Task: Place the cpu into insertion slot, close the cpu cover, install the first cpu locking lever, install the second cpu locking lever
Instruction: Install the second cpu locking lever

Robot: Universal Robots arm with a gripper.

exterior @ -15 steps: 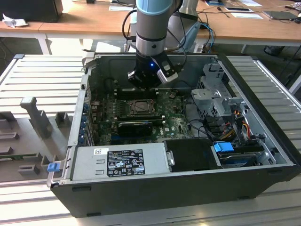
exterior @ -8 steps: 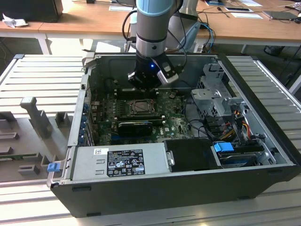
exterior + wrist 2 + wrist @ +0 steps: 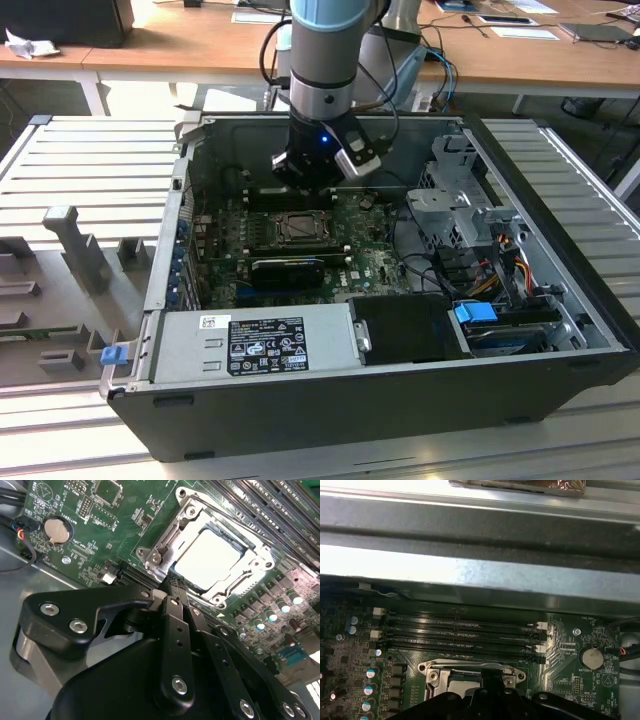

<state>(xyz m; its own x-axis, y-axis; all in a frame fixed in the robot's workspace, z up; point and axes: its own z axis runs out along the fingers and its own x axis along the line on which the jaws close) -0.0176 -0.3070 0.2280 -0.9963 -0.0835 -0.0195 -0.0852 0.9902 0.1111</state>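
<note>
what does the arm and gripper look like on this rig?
The arm is silver-grey with a light blue band at its joint and black cables looping beside it. Its wrist carries a black block with a small blue light and a silver-and-black module on one side. In the second wrist view, the gripper is matte black, built of flat linkage bars joined by silver screws.

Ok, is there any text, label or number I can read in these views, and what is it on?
Large black label on the power supply: printed lines, too small to read.
Small white sticker above it: too small to read.
White markings by the coin cell in the second wrist view: blurred, unreadable.
No text reads clearly.
</note>
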